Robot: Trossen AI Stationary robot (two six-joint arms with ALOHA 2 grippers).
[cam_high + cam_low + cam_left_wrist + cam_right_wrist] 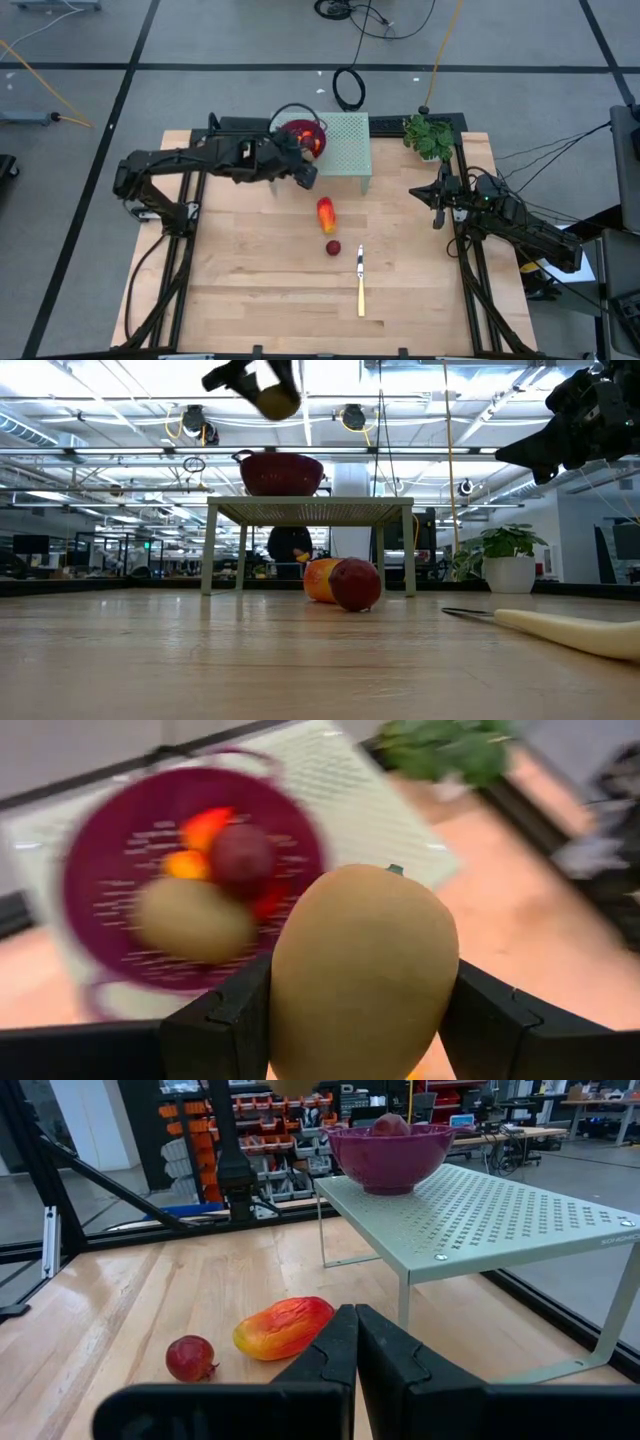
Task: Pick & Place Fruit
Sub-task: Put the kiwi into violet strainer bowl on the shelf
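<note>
The brown-green oval fruit (362,972) sits clamped between the two dark fingers (215,1030) of the left gripper (304,172), held up in the air; its lower end is cut off by the edge of the left wrist view, and from overhead the arm hides it almost wholly. Seen from above, the gripper hangs at about 7 o'clock of the purple bowl (303,137), just off the front edge of the pale green perforated stand (348,150) that carries the bowl. Inside the bowl lie a second brown-green oval (190,919), a dark red ball (240,855) and some orange pieces (205,827), all blurred and hard to separate; in the low view only the bowl's wall shows. On the wooden table (250,290), at 6 o'clock of the stand, the red-orange-yellow oblong fruit (326,213) lies near another dark red ball (332,247), which partly covers it in the low view. A yellow-handled knife (361,283) lies at roughly 4 o'clock of that ball. The right gripper (437,206) waits at the table's 3 o'clock edge, fingers pressed together on nothing, below a potted plant (430,137) at the far corner.
</note>
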